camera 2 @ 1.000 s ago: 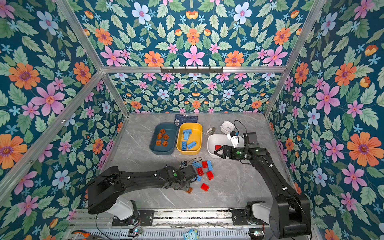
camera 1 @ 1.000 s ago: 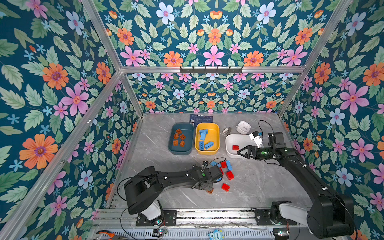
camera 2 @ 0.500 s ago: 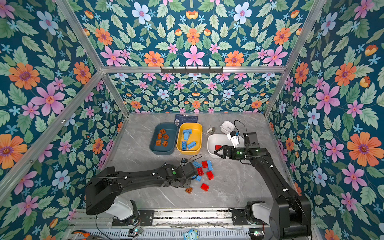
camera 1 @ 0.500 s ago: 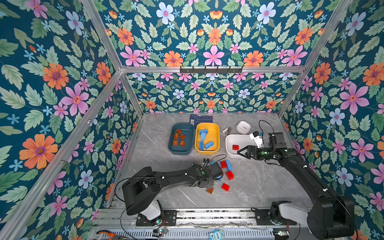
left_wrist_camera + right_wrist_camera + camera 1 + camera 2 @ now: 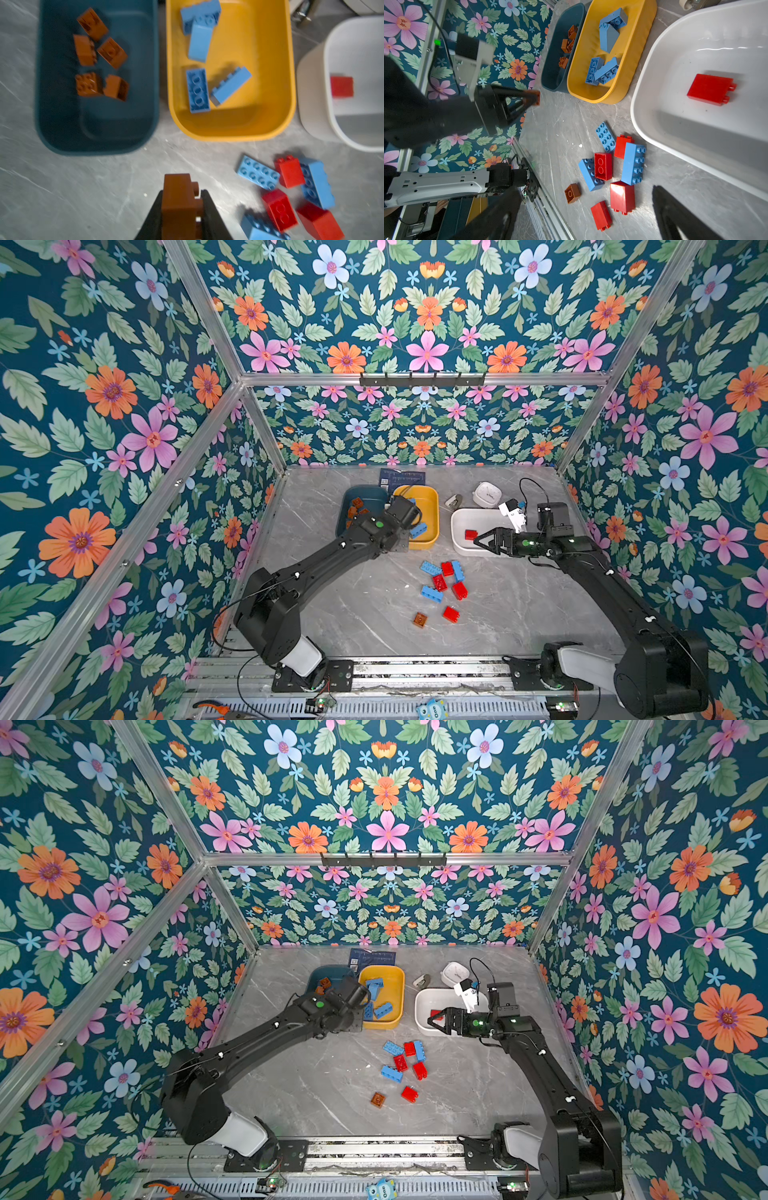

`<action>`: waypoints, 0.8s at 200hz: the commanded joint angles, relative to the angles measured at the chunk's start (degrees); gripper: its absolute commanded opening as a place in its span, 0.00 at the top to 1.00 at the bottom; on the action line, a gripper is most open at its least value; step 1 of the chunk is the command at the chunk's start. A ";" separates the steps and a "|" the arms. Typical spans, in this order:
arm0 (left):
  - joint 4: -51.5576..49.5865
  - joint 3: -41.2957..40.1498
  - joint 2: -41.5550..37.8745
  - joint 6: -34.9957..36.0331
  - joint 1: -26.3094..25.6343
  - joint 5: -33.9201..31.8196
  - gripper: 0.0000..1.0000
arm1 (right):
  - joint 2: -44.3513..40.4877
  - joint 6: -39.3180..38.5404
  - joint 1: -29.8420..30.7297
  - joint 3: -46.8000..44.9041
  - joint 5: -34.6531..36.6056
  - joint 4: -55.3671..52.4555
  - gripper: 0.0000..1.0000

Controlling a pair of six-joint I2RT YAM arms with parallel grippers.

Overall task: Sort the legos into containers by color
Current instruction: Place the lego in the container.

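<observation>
My left gripper (image 5: 181, 192) is shut on a brown lego (image 5: 178, 203) and hangs above the table just in front of the dark teal container (image 5: 97, 148), which holds several brown legos. The right wrist view shows this gripper (image 5: 534, 97) from the side. The yellow container (image 5: 432, 506) holds several blue legos. One red lego (image 5: 471, 534) lies in the white container (image 5: 461, 518). My right gripper (image 5: 478, 540) stands open over that container's front edge. Loose red and blue legos (image 5: 439, 583) and one brown lego (image 5: 420, 620) lie mid-table.
A small white square gadget (image 5: 487, 494) and a small grey object (image 5: 454, 501) sit behind the white container. A dark blue card (image 5: 402, 477) lies behind the yellow one. Floral walls close in three sides; a metal rail (image 5: 415, 672) runs along the front.
My left gripper shut on a brown lego at the loose pile, lifted it and carried it back toward the teal container. The right arm stayed still.
</observation>
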 commanded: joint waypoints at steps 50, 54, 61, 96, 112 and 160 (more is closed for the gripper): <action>1.66 7.94 11.31 15.27 13.09 -0.62 0.75 | 0.90 1.11 0.04 -0.29 -1.54 2.93 0.01; 2.13 7.75 11.70 15.60 13.50 -0.38 0.75 | 0.99 1.18 0.04 -0.43 -1.56 3.06 0.01; 3.24 7.01 12.08 15.92 14.32 0.11 0.74 | 1.16 1.20 0.04 -0.53 -1.72 3.28 0.01; 4.91 4.24 14.49 15.91 16.53 1.79 0.72 | 1.70 1.24 0.04 -0.93 -1.93 3.83 0.01; 4.04 3.46 14.97 16.01 16.80 1.02 0.67 | 1.94 0.71 0.04 -0.73 -1.92 3.37 0.01; 3.03 2.10 12.08 16.24 16.89 0.22 0.37 | 2.97 0.73 0.04 -0.30 -2.16 3.64 0.01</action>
